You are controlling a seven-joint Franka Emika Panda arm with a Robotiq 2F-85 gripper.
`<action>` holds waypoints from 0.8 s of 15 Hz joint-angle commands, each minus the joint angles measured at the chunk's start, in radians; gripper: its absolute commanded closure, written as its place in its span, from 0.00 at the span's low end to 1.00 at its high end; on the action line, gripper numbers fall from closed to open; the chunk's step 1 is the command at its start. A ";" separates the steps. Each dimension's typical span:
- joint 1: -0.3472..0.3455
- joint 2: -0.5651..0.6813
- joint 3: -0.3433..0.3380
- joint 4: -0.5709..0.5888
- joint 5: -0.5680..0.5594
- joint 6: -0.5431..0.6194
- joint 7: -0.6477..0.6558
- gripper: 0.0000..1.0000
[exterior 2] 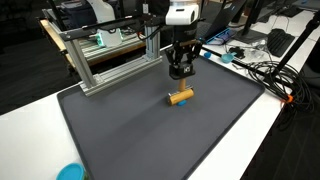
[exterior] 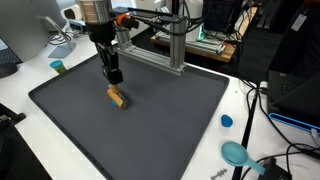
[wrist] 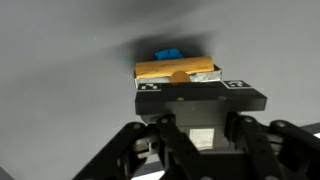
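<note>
End effector [exterior 2: 180, 73] holding tan handled tool [exterior 2: 180, 97]

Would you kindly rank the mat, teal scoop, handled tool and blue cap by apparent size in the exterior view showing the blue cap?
1. Mat
2. Teal scoop, though it lies nearest the camera, so its lead over the handled tool is unsure
3. Handled tool
4. Blue cap

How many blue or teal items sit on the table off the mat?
3: a teal cylinder past the mat, far corner; a blue disc beside its edge; a larger teal piece nearer the camera. Clutter may hide more.
</note>
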 commanded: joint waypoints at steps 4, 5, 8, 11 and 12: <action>0.003 0.088 0.003 0.015 0.059 0.103 0.052 0.78; 0.006 0.090 0.000 0.015 0.054 0.104 0.061 0.78; 0.011 0.095 -0.005 0.013 0.046 0.123 0.083 0.78; 0.015 0.100 -0.014 0.018 0.046 0.160 0.124 0.78; 0.016 0.103 -0.017 0.024 0.045 0.162 0.136 0.78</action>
